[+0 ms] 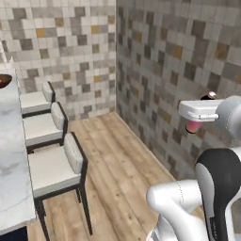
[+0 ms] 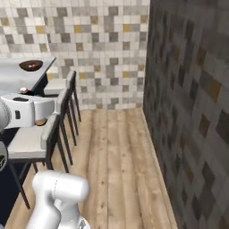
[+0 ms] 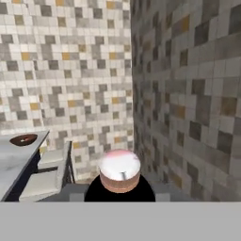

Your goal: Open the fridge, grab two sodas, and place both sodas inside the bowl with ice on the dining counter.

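The bowl with ice (image 3: 23, 139) sits far off on the dining counter (image 3: 14, 160). In the hand view it is at about nine o'clock from the claw. In the right base view the bowl is at about twelve o'clock above the claw (image 2: 41, 121), well apart from it, near the far end of the counter. So the way to go is forward and to the left, along the line of stools (image 1: 52, 169).

The dining counter is long. Its long side runs away from the robot toward the back tile wall (image 3: 66, 70). The stools stand in a row beside it, between the robot and the counter top.

The claw is squeezed shut on the pink soda (image 3: 120, 170). In the hand view the round pink end of the bottle sits right at the middle bottom, at six o'clock, pointing forward with the hand. In the left base view a bit of pink peeks out under the white hand (image 1: 194, 126).

I think the soda still has to travel a good way to reach the bowl. The fridge and the brown soda can't be told from here.
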